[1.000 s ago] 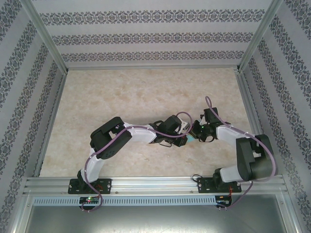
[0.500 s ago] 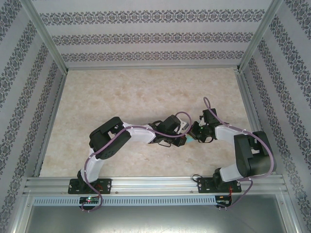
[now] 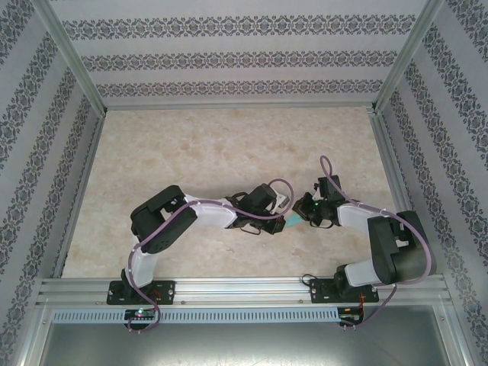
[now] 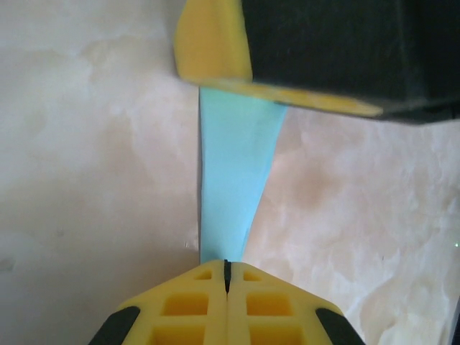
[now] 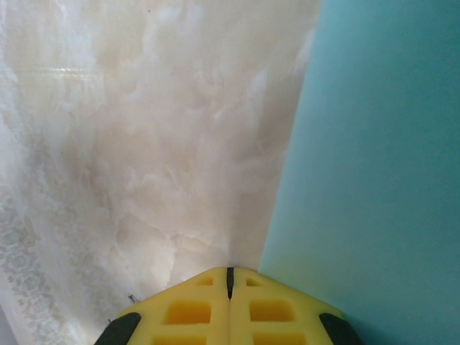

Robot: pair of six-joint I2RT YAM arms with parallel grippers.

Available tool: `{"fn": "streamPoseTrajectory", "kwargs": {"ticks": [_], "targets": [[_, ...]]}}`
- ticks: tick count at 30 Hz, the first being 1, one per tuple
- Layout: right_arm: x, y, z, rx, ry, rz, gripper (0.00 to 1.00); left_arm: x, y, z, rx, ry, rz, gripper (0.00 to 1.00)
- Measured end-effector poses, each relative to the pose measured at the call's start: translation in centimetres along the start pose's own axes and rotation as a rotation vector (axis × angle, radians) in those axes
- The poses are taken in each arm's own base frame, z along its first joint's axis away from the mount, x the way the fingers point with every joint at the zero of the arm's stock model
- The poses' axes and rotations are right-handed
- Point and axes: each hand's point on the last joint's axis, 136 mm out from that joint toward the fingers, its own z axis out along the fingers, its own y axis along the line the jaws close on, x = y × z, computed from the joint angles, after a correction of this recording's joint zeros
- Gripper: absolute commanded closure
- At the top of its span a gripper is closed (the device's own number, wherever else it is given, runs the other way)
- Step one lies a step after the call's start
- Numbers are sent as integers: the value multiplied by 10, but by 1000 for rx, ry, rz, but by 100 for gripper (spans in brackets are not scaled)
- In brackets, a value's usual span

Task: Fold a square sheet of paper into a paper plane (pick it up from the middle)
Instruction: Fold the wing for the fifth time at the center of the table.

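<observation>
**A:** Where is the paper (image 4: 233,172) found, and how is it held?

**B:** It is seen stretched between the two grippers, over the table (image 4: 86,144), a little right of the middle and towards the near edge. Its narrow end is pinched in the left gripper (image 4: 226,272), whose yellow fingertips are closed to a very small gap.

**A:** And the other end?

**B:** The wider end is taken in under the right gripper (image 5: 230,277). Those fingertips are closed tight, and the paper's edge is seen running right up to them. A grasp on the paper is therefore judged there too, though the pinch itself is hidden.

**A:** Which way is the long axis laid?

**B:** It is laid sideways from the left gripper to the right one, so the two are faced nose to nose along it. From the right wrist, the broad face is spread to the right of the fingertips, with bare table on the left.

**A:** Can one arm be called the nearer?

**B:** No; one end is held by each. The coming move is thought to turn on that shared line. Any pull, crease or handover is best made along it, or the thin sheet is likely to be twisted or torn.

**A:** Is the paper rested on the table?

**B:** That cannot be told from these views.
</observation>
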Motion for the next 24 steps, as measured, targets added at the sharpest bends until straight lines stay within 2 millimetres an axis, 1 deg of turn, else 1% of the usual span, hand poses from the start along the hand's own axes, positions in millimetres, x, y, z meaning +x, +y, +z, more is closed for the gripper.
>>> {"fn": "streamPoseTrajectory", "kwargs": {"ticks": [5, 7, 11, 14, 16, 19, 21, 24], "targets": [[0, 0, 0, 4, -7, 1, 100, 13, -4, -14, 2, 53, -20, 96], [0, 0, 0, 7, -9, -3, 100, 13, -7, -19, 3, 57, -26, 96], [0, 0, 0, 12, -13, -6, 100, -1, -16, -30, 23, 15, -41, 98], [0, 0, 0, 11, -13, -6, 100, -16, -21, -31, 42, -22, -63, 99], [0, 0, 0, 9, -15, -8, 100, -28, -24, -30, 58, -44, -75, 99], [0, 1, -1, 5, -18, -11, 100, -43, -24, -18, 80, -65, -94, 100], [1, 1, -1, 7, -23, -17, 100, -44, -21, -8, 79, -61, -103, 100], [0, 0, -1, 8, -26, -17, 100, -36, -11, 6, 65, -33, -127, 100]]}}
